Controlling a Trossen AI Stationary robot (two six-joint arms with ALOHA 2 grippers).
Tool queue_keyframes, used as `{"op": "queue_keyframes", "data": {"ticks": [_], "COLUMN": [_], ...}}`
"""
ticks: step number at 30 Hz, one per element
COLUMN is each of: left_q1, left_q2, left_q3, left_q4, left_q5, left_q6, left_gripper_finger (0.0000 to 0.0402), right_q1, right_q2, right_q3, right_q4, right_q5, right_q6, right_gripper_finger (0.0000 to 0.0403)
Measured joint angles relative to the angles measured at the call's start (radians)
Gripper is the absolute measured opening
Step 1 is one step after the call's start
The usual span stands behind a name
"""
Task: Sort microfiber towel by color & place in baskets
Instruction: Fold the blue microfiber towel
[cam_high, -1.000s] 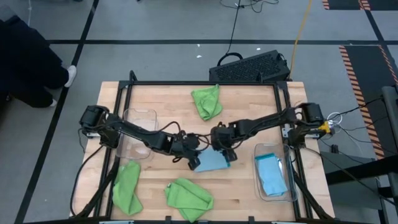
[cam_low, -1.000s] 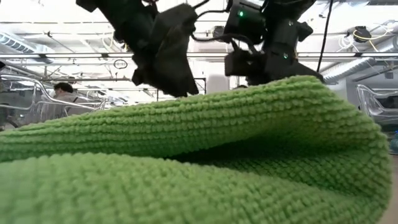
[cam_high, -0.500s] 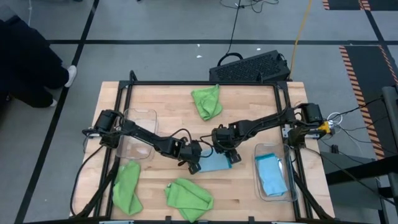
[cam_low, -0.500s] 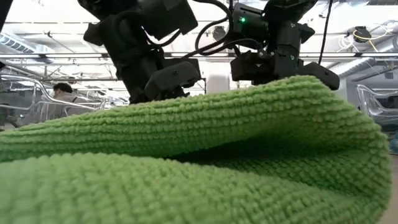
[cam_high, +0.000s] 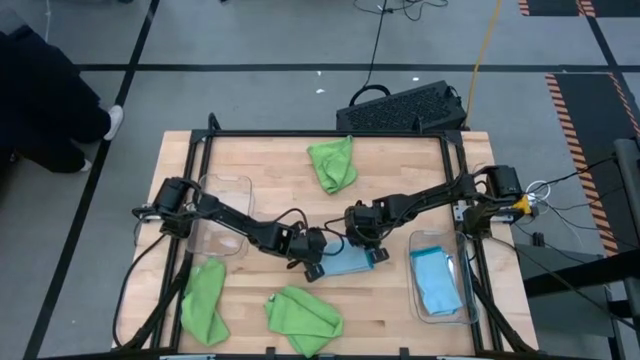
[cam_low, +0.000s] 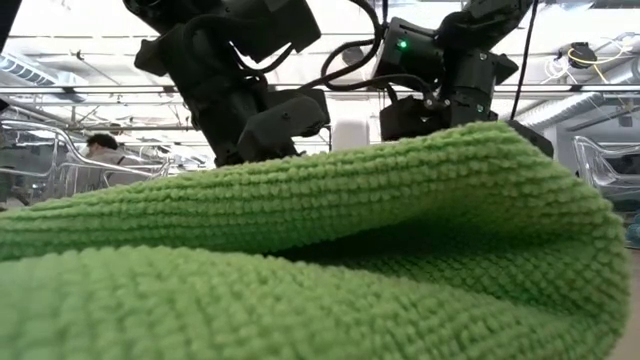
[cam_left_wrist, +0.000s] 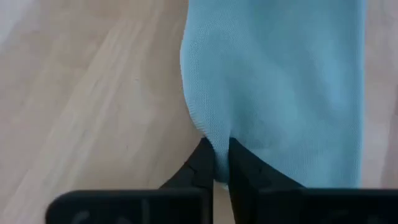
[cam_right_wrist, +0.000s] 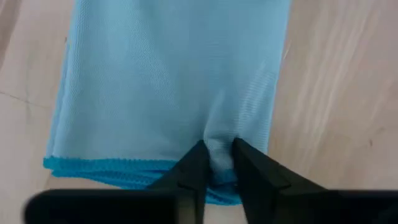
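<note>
Towels: three green (cam_high: 332, 164), two blue (cam_high: 345, 264); two baskets (cam_high: 443, 292).

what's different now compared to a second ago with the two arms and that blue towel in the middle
Both grippers came down onto the light blue microfiber towel lying mid-table and pinched it: the left gripper closed on one edge, the right gripper on the opposite edge. The left arm stretched further toward the centre first. The three lime green towels, the clear plastic bin with blue towels and the empty clear bin stayed put.
</note>
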Motion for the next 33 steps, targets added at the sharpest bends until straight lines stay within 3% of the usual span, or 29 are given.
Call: {"op": "queue_keyframes", "data": {"ticks": [5,9,19,21,27,29,33], "left_q1": [0.001,0.003,0.031,0.039,0.045,0.044,0.044], "left_q2": [-0.016,-0.056,-0.111,-0.111,-0.112,-0.112,-0.127], "left_q3": [0.002,0.002,0.002,0.002,0.002,0.002,0.002], "left_q4": [0.006,0.008,0.009,0.004,0.005,0.005,0.009], "left_q5": [-0.041,-0.048,-0.102,-0.092,0.009,0.030,0.033], "left_q6": [0.003,0.017,0.116,0.110,0.104,0.101,0.046], "left_gripper_finger": [0.0023,0.0021,0.0080,0.0082,0.0085,0.0085,0.0085], "right_q1": [0.017,0.026,-0.012,-0.022,-0.046,-0.048,-0.046], "right_q2": [-0.049,-0.122,-0.210,-0.211,-0.211,-0.212,-0.211], "right_q3": [-0.006,0.011,0.022,0.036,0.070,0.074,0.075], "right_q4": [-0.034,-0.118,-0.144,-0.177,-0.281,-0.290,-0.280], "right_q5": [-0.011,-0.013,0.008,-0.040,-0.369,-0.407,-0.379], "right_q6": [0.029,0.064,0.088,0.075,0.136,0.155,0.151], "right_gripper_finger": [0.0011,0.0018,0.0012,0.0012,0.0012,0.0012,0.0012]}}
